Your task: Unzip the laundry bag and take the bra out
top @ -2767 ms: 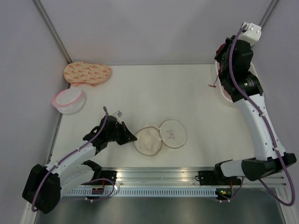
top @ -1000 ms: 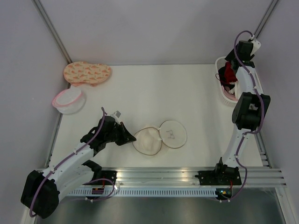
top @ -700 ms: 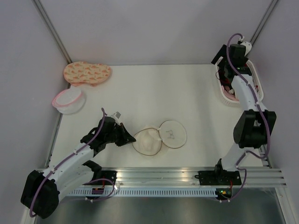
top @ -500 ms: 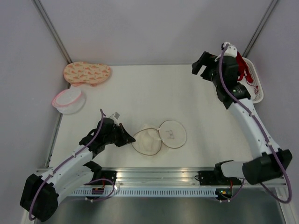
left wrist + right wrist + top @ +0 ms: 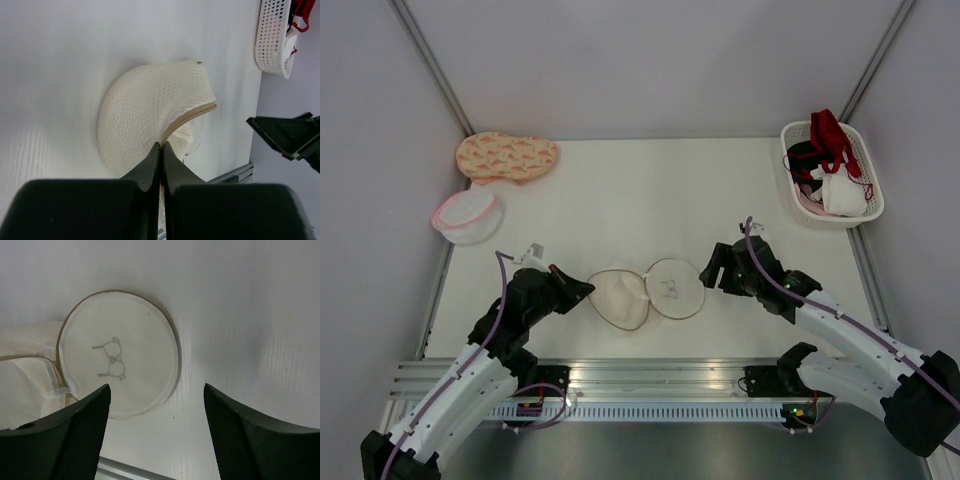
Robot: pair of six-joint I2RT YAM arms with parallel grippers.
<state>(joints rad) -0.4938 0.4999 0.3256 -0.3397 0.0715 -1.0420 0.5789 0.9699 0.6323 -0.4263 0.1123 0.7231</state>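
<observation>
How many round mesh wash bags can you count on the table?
2. The laundry bag lies open near the centre, its rim pinched by the left gripper. The pink-rimmed bag sits at the left edge.

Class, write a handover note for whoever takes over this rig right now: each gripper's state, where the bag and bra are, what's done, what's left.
Left gripper: shut, pinching the rim of the bag.
Right gripper: open, empty, hovering over the bag's flat half.
Bag: in the middle, unzipped, both halves spread open.
Bra: in the basket at the far right.
Done: unzipping and removal, by the look of it.
Left: probably only releasing the bag and retreating.
</observation>
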